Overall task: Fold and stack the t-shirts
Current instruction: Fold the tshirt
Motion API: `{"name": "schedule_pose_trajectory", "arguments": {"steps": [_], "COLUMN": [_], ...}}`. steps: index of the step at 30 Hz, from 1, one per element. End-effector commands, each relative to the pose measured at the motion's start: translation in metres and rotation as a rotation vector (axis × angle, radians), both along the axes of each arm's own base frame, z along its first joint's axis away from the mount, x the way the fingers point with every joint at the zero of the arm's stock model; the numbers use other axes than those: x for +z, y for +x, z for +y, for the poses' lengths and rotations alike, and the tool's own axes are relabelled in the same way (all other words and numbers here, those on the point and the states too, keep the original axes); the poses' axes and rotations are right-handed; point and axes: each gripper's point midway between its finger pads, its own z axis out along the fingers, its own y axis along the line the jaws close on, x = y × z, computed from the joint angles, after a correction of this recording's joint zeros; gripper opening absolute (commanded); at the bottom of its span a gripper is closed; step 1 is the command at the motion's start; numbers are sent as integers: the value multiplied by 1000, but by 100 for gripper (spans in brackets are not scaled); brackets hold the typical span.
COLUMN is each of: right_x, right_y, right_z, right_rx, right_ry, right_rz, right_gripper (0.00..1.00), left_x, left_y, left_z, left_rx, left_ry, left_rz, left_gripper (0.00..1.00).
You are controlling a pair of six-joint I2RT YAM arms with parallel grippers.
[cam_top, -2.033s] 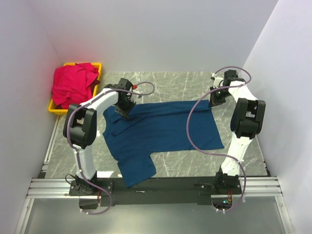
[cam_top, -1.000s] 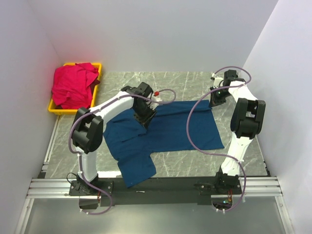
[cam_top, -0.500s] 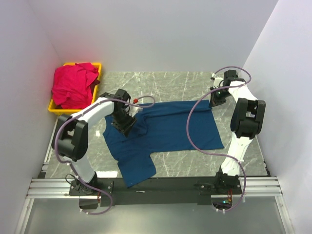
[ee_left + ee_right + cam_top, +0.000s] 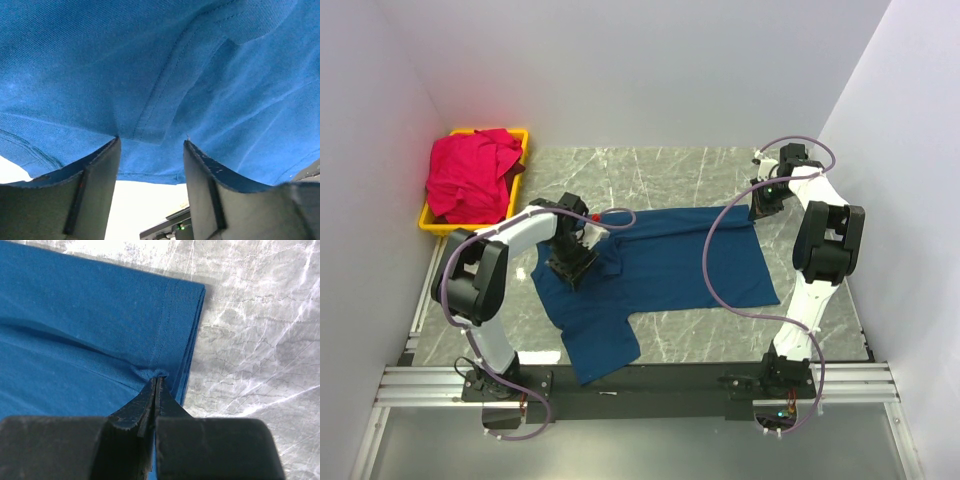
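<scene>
the navy t-shirt (image 4: 660, 265) lies spread on the marble table (image 4: 650, 165), with one sleeve close to the near edge. the left gripper (image 4: 151, 142) is over its left part, jaws apart, tips at the cloth. farther away on the right, the right gripper (image 4: 156, 382) is closed and pinches the hem at the shirt's corner. at the far left, the red t-shirt (image 4: 470, 180) is heaped in the yellow bin (image 4: 435, 225).

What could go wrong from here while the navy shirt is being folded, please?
1. The left pincer stands open over a stitched seam of the navy t-shirt; closing there may bunch the cloth or catch extra layers.
2. The right pincer is shut on only a small pinch at the hem corner, so a pull could slip it free or drag the shirt askew.
</scene>
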Motion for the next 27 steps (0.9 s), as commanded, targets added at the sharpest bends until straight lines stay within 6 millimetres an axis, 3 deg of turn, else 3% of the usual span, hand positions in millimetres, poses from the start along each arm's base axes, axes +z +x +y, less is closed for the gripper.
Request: {"name": "schedule_pose_trajectory", "arguments": {"steps": [1,11,20,27], "right_x": [3,2,3,4], "right_y": [3,3,4,5], "right_z": [-1,-2,-2,-2], "right_rx": [6,6,5,4], "right_ry": [-6,-12,-10,-10], "right_rz": [-7,-4,-4,-7], "right_gripper": [0,0,0,0], "left_x": [-3,-12,1,8], "left_y": [2,8,8,6], "left_z": [1,0,0,-2], "left_rx": [13,16,19,18], "left_ry": [9,24,21,5], "left_rz": [-12,-14,-22,-27], "left_gripper": [58,37,3,0]}}
